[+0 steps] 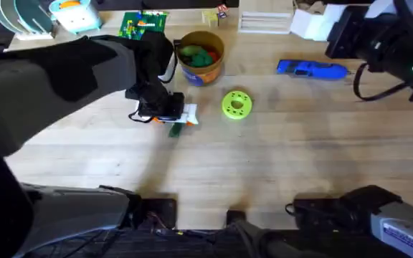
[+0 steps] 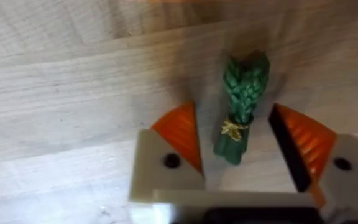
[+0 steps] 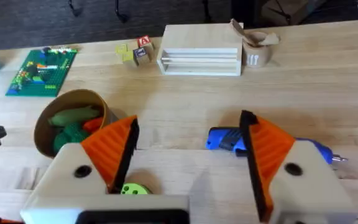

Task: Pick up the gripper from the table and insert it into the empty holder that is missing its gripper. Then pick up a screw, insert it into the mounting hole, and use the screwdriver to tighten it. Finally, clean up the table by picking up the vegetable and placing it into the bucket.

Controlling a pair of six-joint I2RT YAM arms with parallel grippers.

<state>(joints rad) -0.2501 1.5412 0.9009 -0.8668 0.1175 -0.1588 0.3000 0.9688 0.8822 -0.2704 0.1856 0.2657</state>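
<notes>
While our left hand [image 2: 235, 146] hangs low over the wooden surface [image 1: 264, 165], its two orange fingers [image 2: 180, 134] stand apart with the vegetable [image 2: 241, 106] lying between them. The left wrist view shows this slim green piece resting flat on the wood, its knobbly leafy end pointing away from the fingers and a small yellow tie round its stem; neither finger touches it. From overhead we see the same left hand [image 1: 165, 115] left of centre, with a bit of the vegetable [image 1: 176, 130] showing just below it.

Just behind and to the right of that hand stands the bucket [image 1: 201, 70], upright, with green and red toy pieces inside. A round lime-green disc [image 1: 236, 104] lies near the bucket, on its right. The screwdriver [image 1: 312, 69] lies flat farther right, well apart from the bucket.

Our right hand [image 3: 188, 158] is raised above the surface, its fingers wide apart and holding nothing. Its wrist view looks across at the bucket [image 3: 70, 121] and the screwdriver [image 3: 229, 140], with a green brick plate [image 3: 41, 71] and a white slotted block [image 3: 199, 51] toward the far edge.
</notes>
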